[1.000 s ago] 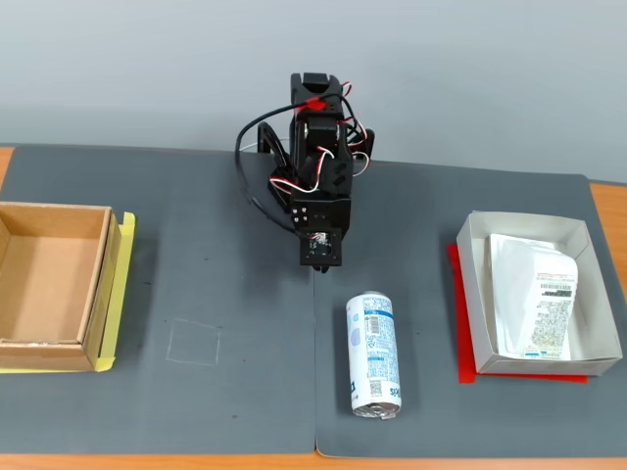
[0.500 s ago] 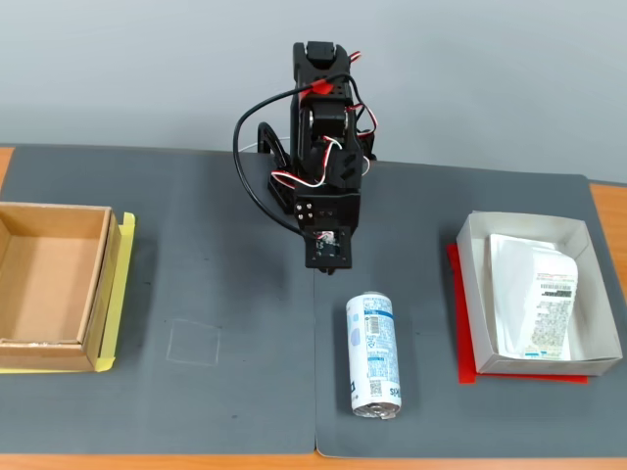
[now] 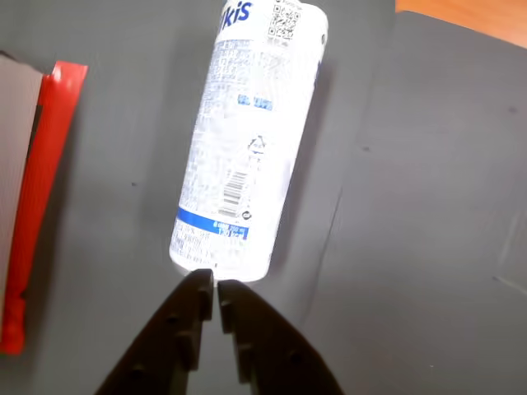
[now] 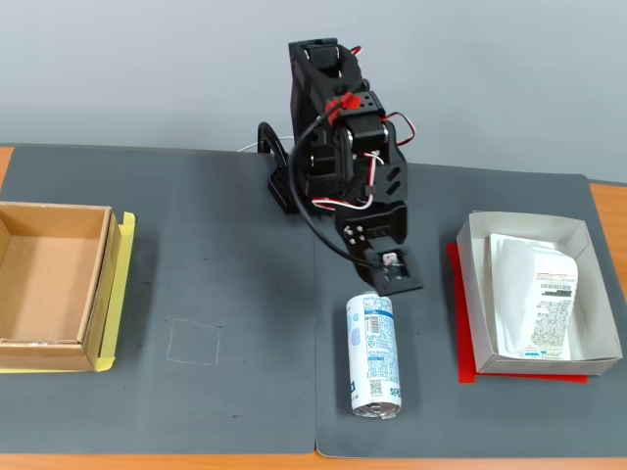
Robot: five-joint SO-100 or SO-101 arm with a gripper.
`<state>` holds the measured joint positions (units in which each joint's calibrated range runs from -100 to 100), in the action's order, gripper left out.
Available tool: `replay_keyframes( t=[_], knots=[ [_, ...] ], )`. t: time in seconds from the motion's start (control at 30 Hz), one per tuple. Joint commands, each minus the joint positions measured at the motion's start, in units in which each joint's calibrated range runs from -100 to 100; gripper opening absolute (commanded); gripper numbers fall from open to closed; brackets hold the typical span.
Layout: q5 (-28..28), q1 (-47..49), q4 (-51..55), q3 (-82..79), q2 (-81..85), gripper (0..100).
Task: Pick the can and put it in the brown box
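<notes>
The can (image 4: 374,354) lies on its side on the dark mat, its white and light-blue label facing up, lengthwise toward the front edge. My gripper (image 4: 384,291) hangs just above the can's far end. In the wrist view the can (image 3: 247,148) runs from the top edge down to my gripper (image 3: 214,286), whose black fingers (image 3: 191,317) are pressed together with only a thin slit and nothing between them. The tips sit right at the can's far end. The brown box (image 4: 98,284) stands open at the far left of the fixed view, with nothing in it.
A white paper box (image 4: 472,294) holding a flat printed pouch (image 4: 537,294) stands on a red sheet (image 4: 462,367) at the right. The red sheet (image 3: 41,189) also shows at the wrist view's left edge. A yellow sheet (image 4: 122,284) lies under the brown box. The arm's base (image 4: 313,117) stands at the back.
The arm has swung forward and to the right, bringing the gripper up over the can's far end. The can and both boxes have not moved.
</notes>
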<state>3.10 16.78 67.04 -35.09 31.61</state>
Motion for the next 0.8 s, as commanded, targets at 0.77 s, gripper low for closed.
replay_keyframes(
  t=[0.77],
  knots=[
    [4.25,1.50,-0.87,26.49,-30.64,5]
  ],
)
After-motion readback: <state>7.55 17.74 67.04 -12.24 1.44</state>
